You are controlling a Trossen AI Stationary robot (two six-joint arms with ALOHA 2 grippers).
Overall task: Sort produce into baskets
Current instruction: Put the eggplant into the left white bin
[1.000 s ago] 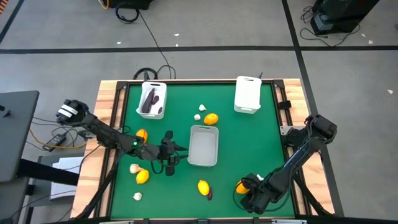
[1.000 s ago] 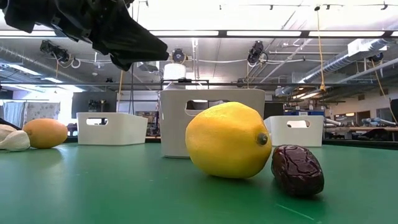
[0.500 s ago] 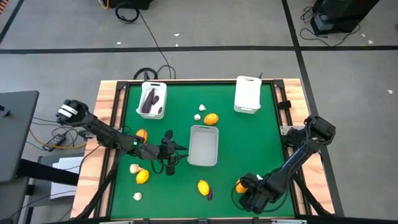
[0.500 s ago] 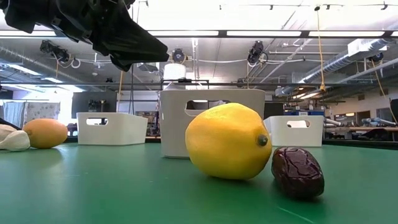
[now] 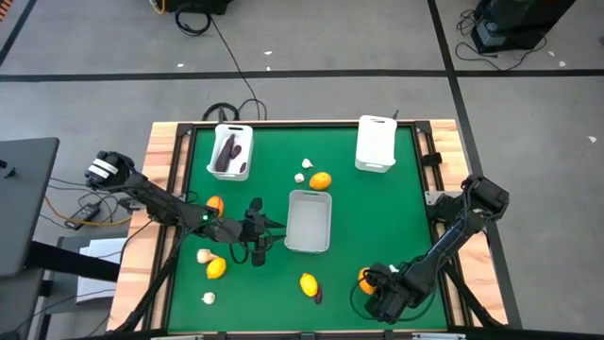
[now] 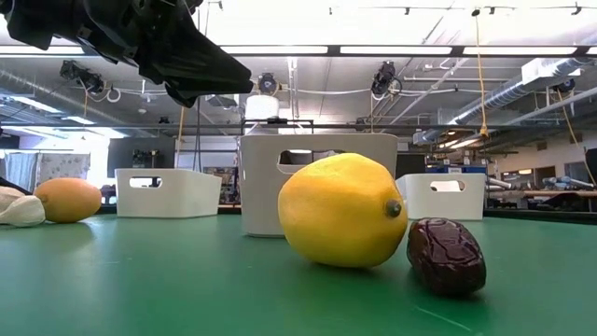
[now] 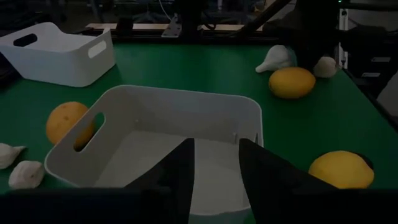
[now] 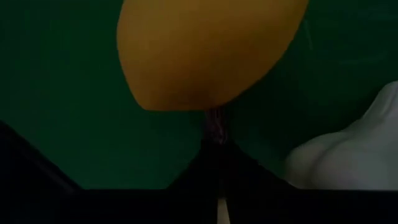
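My left gripper is open and empty, just left of the middle white basket, whose near wall shows ahead of its fingers. My right gripper is low at the near right, beside an orange citrus. It is shut, with a dark purple wrinkled piece at its fingertips. The citrus and a garlic bulb lie just ahead of it. A yellow citrus and a dark purple piece rest on the mat near the front edge. My right gripper holds nothing; only a narrow end of the dark purple piece shows past the fingers. The piece's end is close against the underside of the orange citrus. The fingers hide the rest of the piece.
The far left basket holds dark purple pieces and the far right basket stands by the far edge. Citrus and garlic lie beyond the middle basket. More citrus and garlic lie at the near left.
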